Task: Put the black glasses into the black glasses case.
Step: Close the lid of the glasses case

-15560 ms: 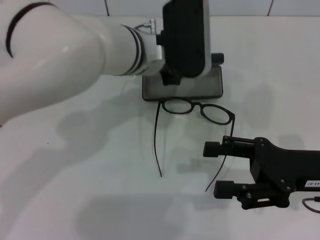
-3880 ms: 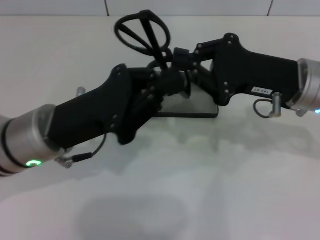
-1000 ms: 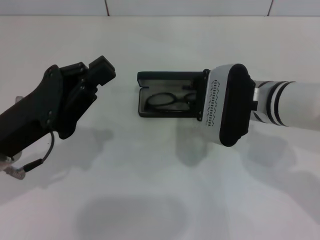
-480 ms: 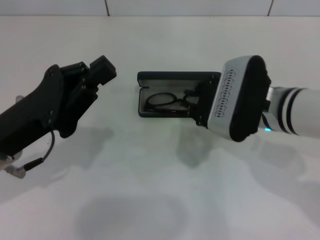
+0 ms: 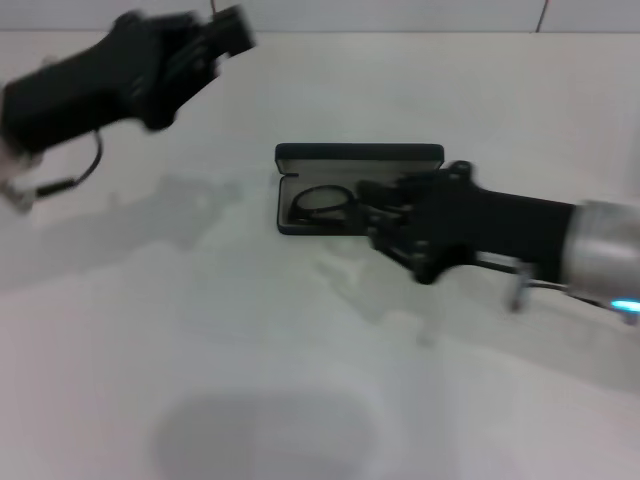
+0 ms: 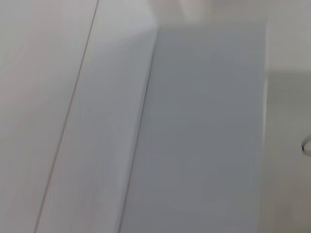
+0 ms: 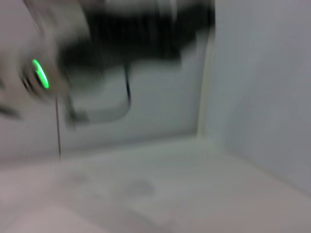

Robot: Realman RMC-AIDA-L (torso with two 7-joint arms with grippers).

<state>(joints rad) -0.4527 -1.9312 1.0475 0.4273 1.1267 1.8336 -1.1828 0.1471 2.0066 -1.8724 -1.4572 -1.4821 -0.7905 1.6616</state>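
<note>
At centre, glasses (image 5: 325, 201) lie inside our open case (image 5: 300, 158) — right gripper (image 5: 378, 218) at its three-o'clock end, left gripper (image 5: 232, 28) raised at ten o'clock; the right is partly open, the left nearly closed.

Head cam is looking forward and down from above onto the white table (image 5: 300, 380), taking in the whole work area incl. the black glasses case (image 5: 358, 156) mid-frame, w/ the left gripper (image 5: 222, 30) at far left and the right gripper (image 5: 385, 222) coming in from the right. Left wrist cam is facing plain pale surfaces at close range; nothing shared w/ head view is identifiable. Right wrist cam is facing the left gripper (image 7: 146, 29) farther off, blurred; that arm is the overlap w/ head view.
</note>
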